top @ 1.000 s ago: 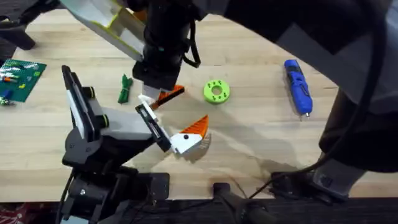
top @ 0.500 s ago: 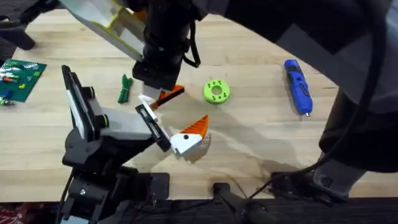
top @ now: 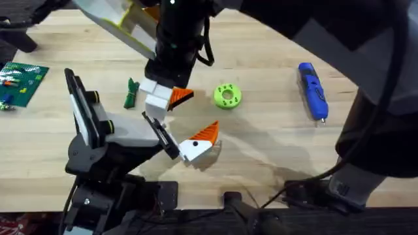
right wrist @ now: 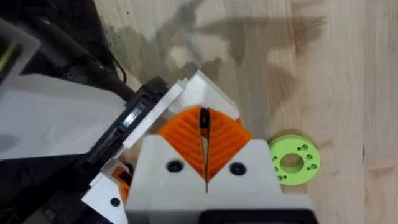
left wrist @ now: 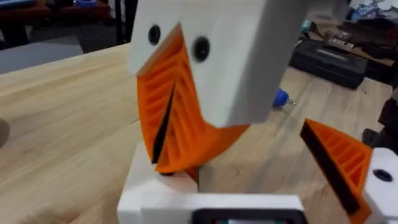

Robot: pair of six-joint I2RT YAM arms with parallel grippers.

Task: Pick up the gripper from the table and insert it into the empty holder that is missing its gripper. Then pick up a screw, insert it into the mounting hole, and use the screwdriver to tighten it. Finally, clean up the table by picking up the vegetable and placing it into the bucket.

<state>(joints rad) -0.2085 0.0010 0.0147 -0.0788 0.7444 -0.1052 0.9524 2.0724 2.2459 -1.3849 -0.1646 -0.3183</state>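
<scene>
You have the table (top: 261, 150), light wood with visible grain, carrying a handful of loose items. The blue screwdriver (top: 312, 90) lies toward the far right. A lime-green disc (top: 227, 95) with holes sits near the middle. The dark green vegetable (top: 131, 92) lies left of centre, and a green circuit board (top: 19, 81) rests at the left edge.

The right tool (right wrist: 205, 149) has white blocky fingers with black round screw holes and orange ribbed pads (right wrist: 221, 140). Its arm is black with a looping black cable. The left tool (top: 189, 147) has a white body, black edging, a black-dotted orange-and-white wedge finger.
</scene>
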